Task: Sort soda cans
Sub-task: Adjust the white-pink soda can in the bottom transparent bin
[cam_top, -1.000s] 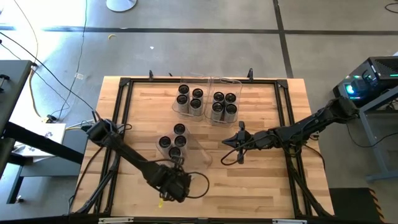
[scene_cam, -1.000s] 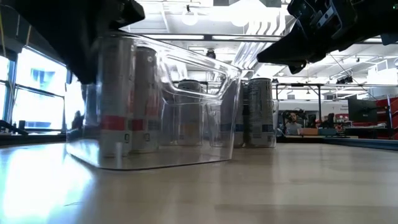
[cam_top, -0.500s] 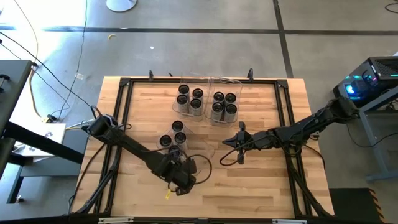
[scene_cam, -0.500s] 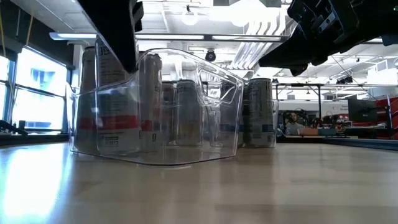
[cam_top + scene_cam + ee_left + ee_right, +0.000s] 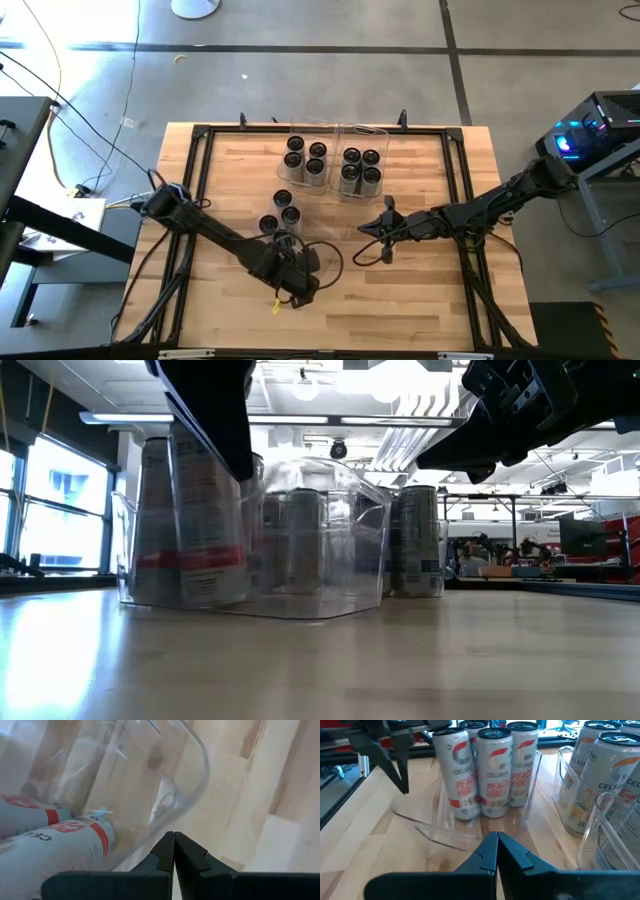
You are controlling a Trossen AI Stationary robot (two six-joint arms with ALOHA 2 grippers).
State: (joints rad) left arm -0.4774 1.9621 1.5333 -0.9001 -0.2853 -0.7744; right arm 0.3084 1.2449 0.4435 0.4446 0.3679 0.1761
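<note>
Several soda cans with dark tops stand in a clear bin at the table's middle; their red-banded sides show in the right wrist view. My left gripper points down at the bin's near side, shut beside its clear rim. Two more clear bins hold several cans each at the far side. My right gripper hangs shut above the table right of the middle bin, touching nothing. My left gripper is beside the middle bin's clear wall with nothing between the two shut fingers, on the bin's near side. The fingers come from above, slanting down. The bin rests with its bottom on the table, the cans upright inside.
A black frame runs round the wooden tabletop. Bare wood lies along the near edge and at the far left. The right arm reaches in from the right edge.
My left gripper has gone toward the table's right edge and a little toward the far edge, rolling at the wrist while staying shut. The middle bin has turned about on the table with its cans, which stay upright.
</note>
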